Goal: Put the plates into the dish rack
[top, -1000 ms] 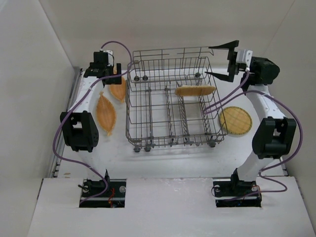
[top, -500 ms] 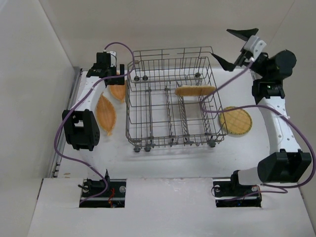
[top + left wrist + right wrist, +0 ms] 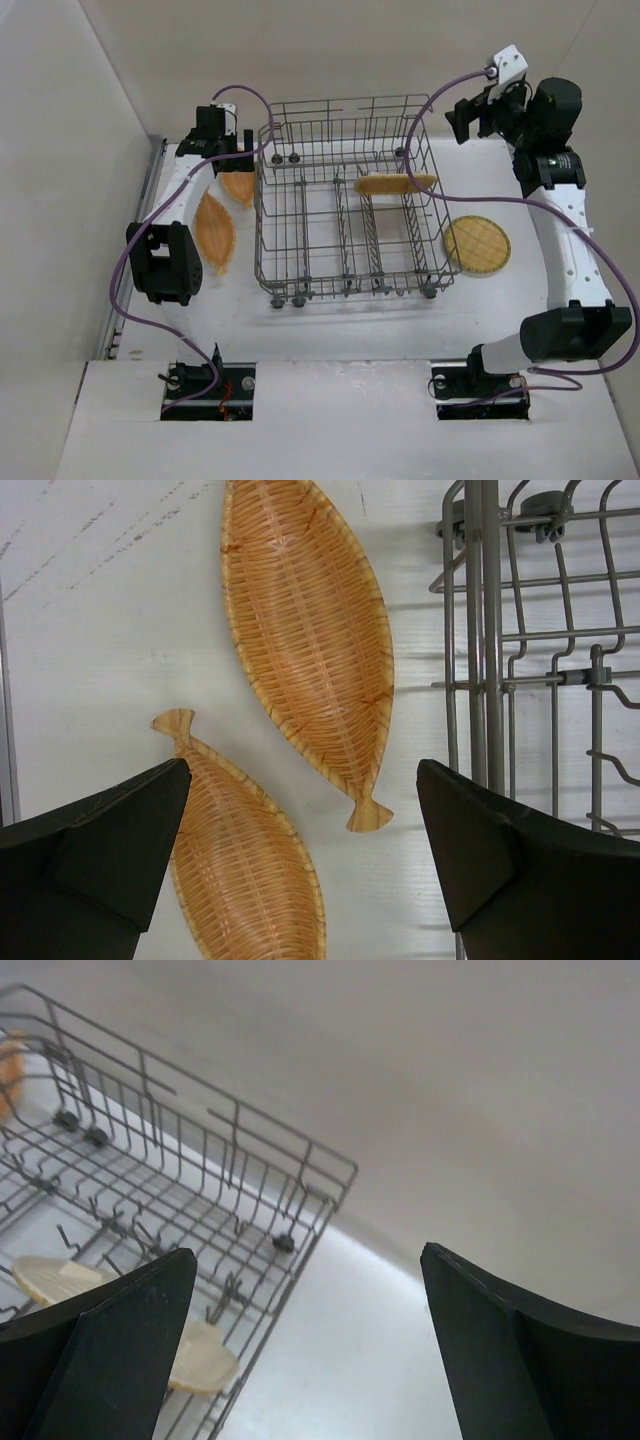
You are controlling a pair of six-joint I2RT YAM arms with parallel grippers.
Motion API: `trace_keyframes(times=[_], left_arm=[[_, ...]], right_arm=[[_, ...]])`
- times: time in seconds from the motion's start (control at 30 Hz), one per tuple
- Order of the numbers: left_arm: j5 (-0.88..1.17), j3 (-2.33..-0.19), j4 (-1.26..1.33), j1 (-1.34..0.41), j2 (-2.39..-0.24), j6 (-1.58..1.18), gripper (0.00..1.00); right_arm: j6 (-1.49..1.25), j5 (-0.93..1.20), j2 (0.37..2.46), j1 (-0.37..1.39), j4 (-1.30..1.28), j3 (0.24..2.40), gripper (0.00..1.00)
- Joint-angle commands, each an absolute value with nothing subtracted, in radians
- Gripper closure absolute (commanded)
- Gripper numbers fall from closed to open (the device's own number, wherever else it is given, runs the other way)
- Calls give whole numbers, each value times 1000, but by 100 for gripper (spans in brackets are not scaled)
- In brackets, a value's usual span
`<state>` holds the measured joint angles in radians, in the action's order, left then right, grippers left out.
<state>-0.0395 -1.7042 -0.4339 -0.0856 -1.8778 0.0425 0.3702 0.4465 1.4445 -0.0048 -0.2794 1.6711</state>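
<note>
Right tool [image 3: 468, 115] swung up from dish rack [image 3: 345, 215] far-right corner toward back wall; fingers spread wide. Left tool [image 3: 302, 770]: fingers apart, above two fish-shaped woven plates [image 3: 310, 645] on tabletop [image 3: 90, 630], left of rack. One plate [image 3: 395, 184] propped among rack tines, far right. Round gridded plate [image 3: 477, 245] flat on tabletop, right of rack.

Top: above and behind me, facing down over everything
My left wrist: close, straight down, shares the dish rack [image 3: 480, 630] edge
My right wrist: farther, oblique, shares the dish rack's far corner
</note>
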Motion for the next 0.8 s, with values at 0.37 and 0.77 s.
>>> trace_keyframes(times=[0.37, 0.77], left_arm=[[3, -1755, -397, -68, -1868, 28, 0], [6, -1775, -394, -56, -1870, 25, 0]], right_arm=[[106, 278, 1325, -289, -562, 1425, 0], [117, 512, 1439, -479, -736, 1290, 9]])
